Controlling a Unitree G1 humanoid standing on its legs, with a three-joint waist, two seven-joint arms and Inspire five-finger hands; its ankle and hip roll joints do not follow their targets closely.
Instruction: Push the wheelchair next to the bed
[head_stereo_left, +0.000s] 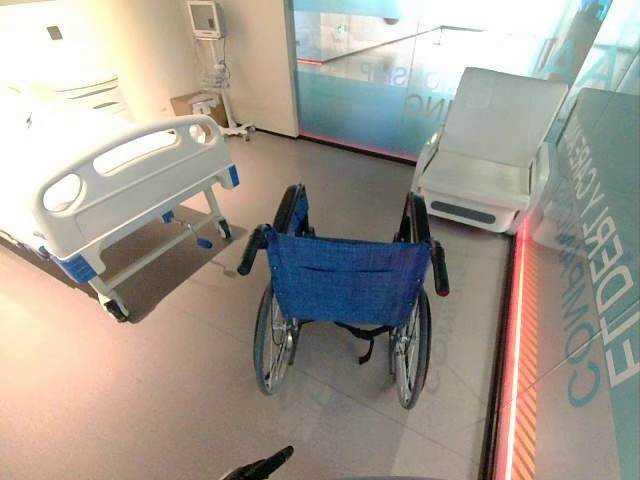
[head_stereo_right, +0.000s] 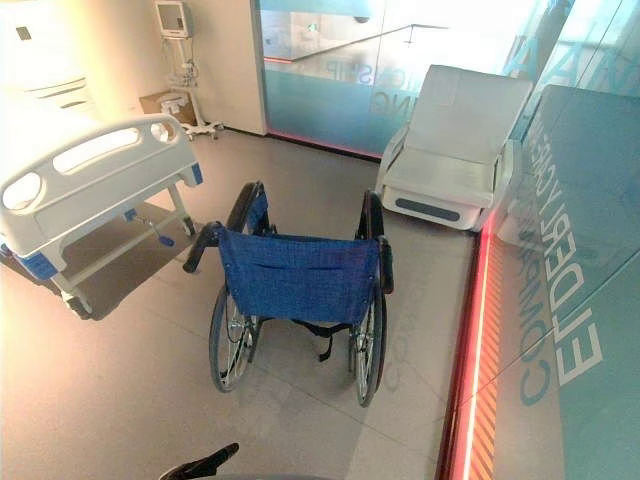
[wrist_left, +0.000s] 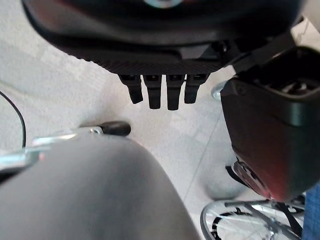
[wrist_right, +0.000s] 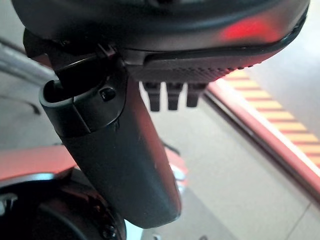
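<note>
The wheelchair (head_stereo_left: 345, 280) stands mid-floor with its blue back toward me. Its black push handles (head_stereo_left: 252, 250) stick out at both sides, and nothing touches them. The white hospital bed (head_stereo_left: 130, 170) is to its left, footboard end nearest, a gap of floor between them. My left hand (head_stereo_left: 262, 466) shows at the bottom edge, well short of the chair. In the left wrist view its fingers (wrist_left: 160, 92) hang straight and hold nothing, with a wheelchair wheel (wrist_left: 250, 220) beyond. My right hand (wrist_right: 170, 95) also hangs open over the floor.
A white recliner (head_stereo_left: 490, 150) stands behind the wheelchair at the back right, against a frosted glass wall. A red-lit floor strip (head_stereo_left: 515, 350) and a teal panel run along the right side. A monitor stand (head_stereo_left: 210, 60) is in the far corner.
</note>
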